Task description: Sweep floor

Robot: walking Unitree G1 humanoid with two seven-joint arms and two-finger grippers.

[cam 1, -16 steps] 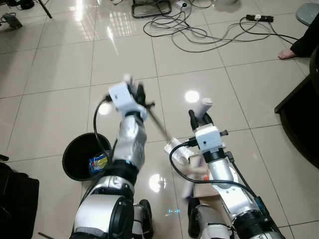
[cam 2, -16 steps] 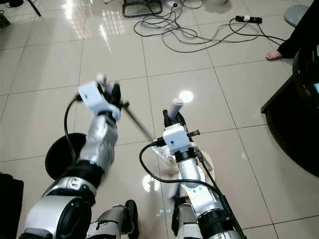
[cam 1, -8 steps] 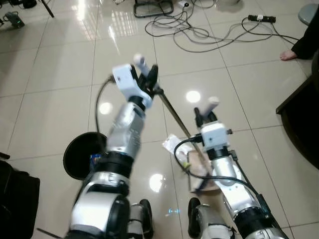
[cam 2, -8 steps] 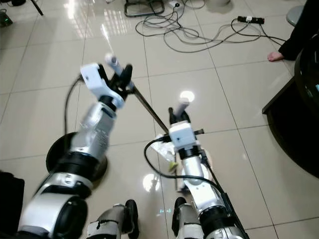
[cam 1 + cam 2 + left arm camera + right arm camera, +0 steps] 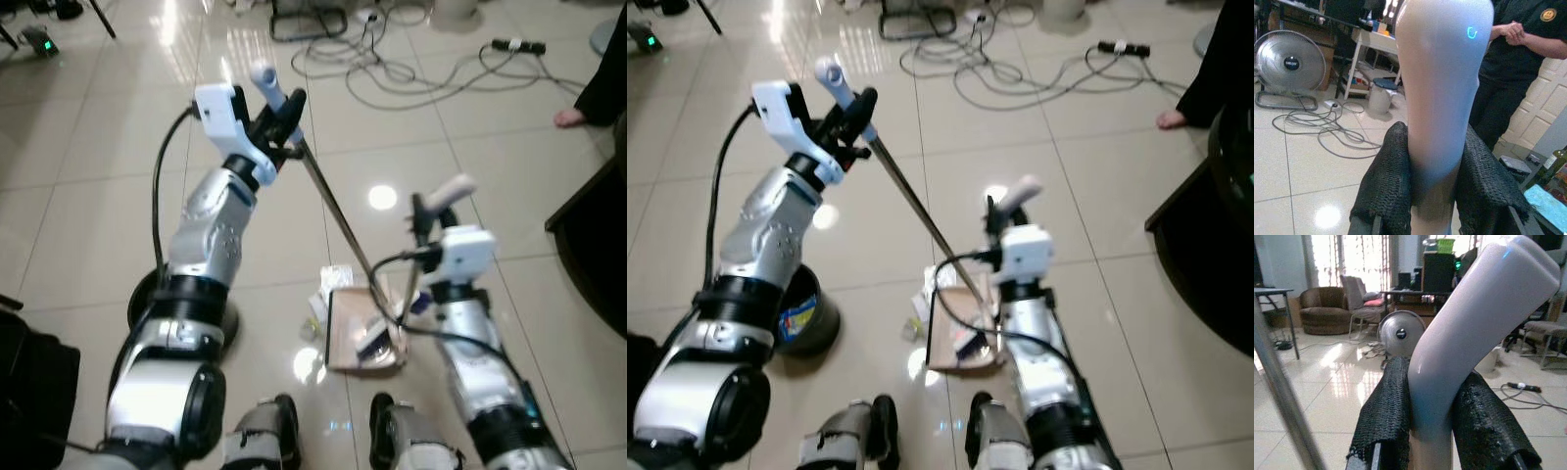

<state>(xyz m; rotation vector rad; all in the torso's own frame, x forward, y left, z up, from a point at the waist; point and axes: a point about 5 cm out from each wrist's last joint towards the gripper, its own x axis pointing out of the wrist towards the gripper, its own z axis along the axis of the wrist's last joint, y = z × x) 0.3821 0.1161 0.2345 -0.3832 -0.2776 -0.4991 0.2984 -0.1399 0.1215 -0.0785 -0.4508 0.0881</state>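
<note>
While both grippers stay out in front of the robot, each is clenched on a pale handle: the left gripper (image 5: 279, 110) grasps the broom handle (image 5: 833, 73) held high, and the right gripper (image 5: 1001, 211) grasps the dustpan handle (image 5: 1022, 188) lower down. The broom's thin metal pole (image 5: 338, 211) slants down to the dustpan (image 5: 358, 333) on the tiles just ahead of the robot's feet. Wrappers and scraps (image 5: 372, 336) already lie in the pan, while a few (image 5: 328, 289) sit just beside its edge, so the sweep seems partly done. A black bin (image 5: 803, 313) stands near on the left; cables (image 5: 392, 69), a dark cabinet (image 5: 588, 235) and a person's foot (image 5: 571, 117) bound the open tiles.
</note>
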